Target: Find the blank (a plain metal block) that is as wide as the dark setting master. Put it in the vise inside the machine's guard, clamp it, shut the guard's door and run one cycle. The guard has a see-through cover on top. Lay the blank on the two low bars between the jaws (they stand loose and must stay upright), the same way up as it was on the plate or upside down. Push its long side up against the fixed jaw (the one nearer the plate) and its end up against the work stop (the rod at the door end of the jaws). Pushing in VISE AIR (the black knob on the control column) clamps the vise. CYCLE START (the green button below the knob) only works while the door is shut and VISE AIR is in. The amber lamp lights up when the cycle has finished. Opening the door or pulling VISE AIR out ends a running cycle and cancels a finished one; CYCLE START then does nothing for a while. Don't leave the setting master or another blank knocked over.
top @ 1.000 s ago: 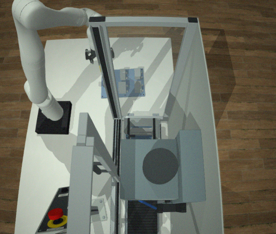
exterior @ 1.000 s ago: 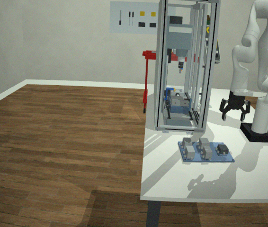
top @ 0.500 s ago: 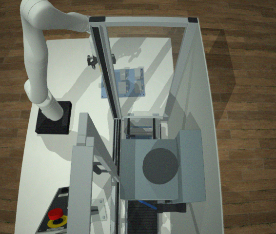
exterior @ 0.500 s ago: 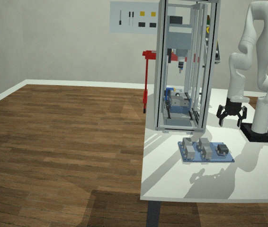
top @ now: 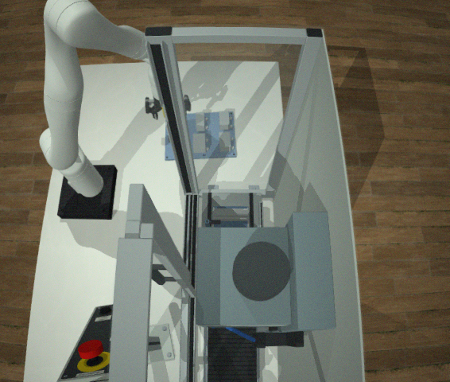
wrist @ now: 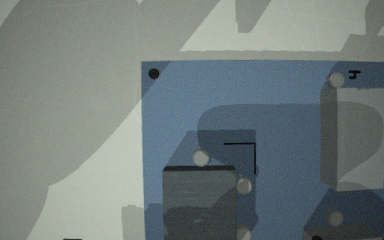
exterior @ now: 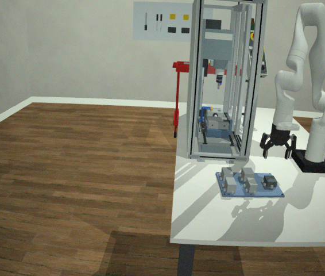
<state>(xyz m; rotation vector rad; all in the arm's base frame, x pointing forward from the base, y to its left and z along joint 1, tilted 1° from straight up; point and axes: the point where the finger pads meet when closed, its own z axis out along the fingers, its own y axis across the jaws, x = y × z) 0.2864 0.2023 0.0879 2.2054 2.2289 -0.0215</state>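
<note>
My gripper (exterior: 277, 154) is open and empty, above the table between the blue plate (exterior: 263, 195) (wrist: 159, 110) (top: 178, 153) and the robot base. The dark setting master (exterior: 270, 181) (wrist: 200, 205) stands on the plate at the end nearer the base. Several plain grey blanks stand upright on the plate, among them one (exterior: 229, 184) at the far end, one (exterior: 250, 185) nearer the master, and one (wrist: 360, 140) in the wrist view. The vise (exterior: 217, 123) is inside the guard (exterior: 254, 89); its bars cannot be made out. I cannot tell whether the door is open. The door handle (top: 158, 275) shows at the side.
The spindle head (top: 208, 275) (exterior: 217, 49) hangs over the vise. Guard posts rise between the plate and the vise. The control panel (top: 83, 351) with a red button (top: 91, 349) is at the lower left of the top view. The robot base (top: 108, 192) (exterior: 317, 166) stands beside the guard.
</note>
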